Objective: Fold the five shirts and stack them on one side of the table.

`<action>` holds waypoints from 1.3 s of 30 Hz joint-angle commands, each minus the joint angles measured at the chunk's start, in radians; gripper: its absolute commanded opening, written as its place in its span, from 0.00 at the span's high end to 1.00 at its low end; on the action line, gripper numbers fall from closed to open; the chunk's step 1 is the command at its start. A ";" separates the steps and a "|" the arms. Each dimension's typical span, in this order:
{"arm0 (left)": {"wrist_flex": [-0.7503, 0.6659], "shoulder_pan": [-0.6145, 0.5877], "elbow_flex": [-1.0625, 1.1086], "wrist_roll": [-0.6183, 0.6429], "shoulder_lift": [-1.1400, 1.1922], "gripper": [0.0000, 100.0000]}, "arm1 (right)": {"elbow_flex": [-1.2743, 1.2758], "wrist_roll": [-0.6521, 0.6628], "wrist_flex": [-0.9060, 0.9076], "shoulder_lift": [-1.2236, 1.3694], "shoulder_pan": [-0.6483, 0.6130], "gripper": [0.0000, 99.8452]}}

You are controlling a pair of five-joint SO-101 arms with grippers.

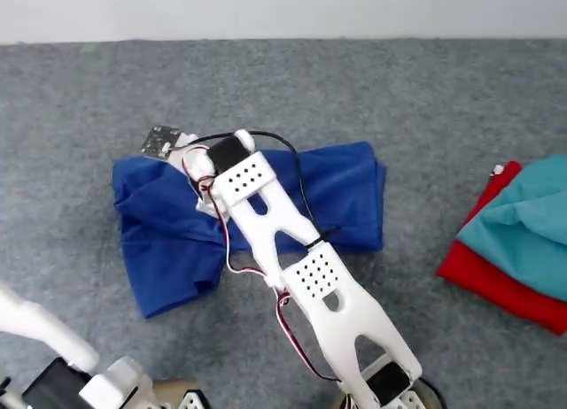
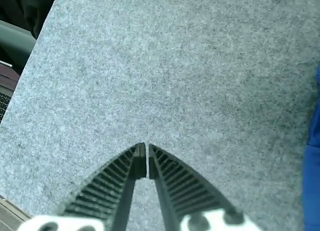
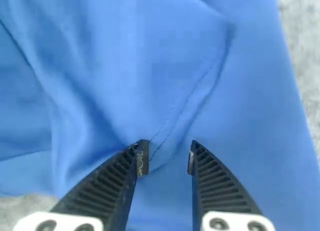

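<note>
Blue shirt: we see the rumpled blue cloth shirt [image 1: 345, 192] spread mid-table on the grey felt tabletop [image 1: 416, 90].
Right gripper: the right gripper [image 3: 165, 158] sits down on that shirt, jaws parted, with a stitched seam running between the tips.
Left gripper: the left gripper [image 2: 147, 158] hangs over grey felt near the shirt's edge, jaws pressed together on nothing.
Stack: we find a folded teal shirt [image 1: 532, 219] atop a folded red shirt [image 1: 492, 281] at the high view's right edge, well apart.

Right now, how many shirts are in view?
3: a blue shirt lying at centre, and a teal shirt lying on a red shirt at the right edge; others may be hidden.
</note>
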 commanded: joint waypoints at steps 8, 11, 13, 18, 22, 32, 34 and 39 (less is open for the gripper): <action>-0.012 0.000 -0.002 -0.008 -0.034 0.99 | -0.003 -0.008 -0.053 -0.159 -0.076 0.85; -0.011 0.000 -0.002 -0.008 -0.034 0.99 | 0.017 -0.003 -0.145 -0.124 -0.082 0.86; -0.009 0.000 -0.002 -0.008 -0.034 0.99 | 0.023 -0.002 -0.176 -0.096 -0.096 0.86; -0.008 -0.018 -0.005 -0.008 -0.066 0.99 | -0.018 -0.006 -0.087 -0.101 -0.173 0.86; -0.014 -0.044 -0.002 -0.012 -0.114 0.99 | -0.049 -0.008 0.048 -0.137 -0.208 0.85; -0.012 -0.044 0.036 -0.043 -0.110 0.98 | 0.239 -0.043 0.056 -0.280 -0.364 0.76; -0.012 -0.044 0.036 -0.043 -0.110 0.98 | 0.310 -0.044 0.054 -0.302 -0.398 0.76; -0.012 -0.044 0.036 -0.043 -0.109 0.98 | 0.367 -0.044 0.050 -0.308 -0.486 0.76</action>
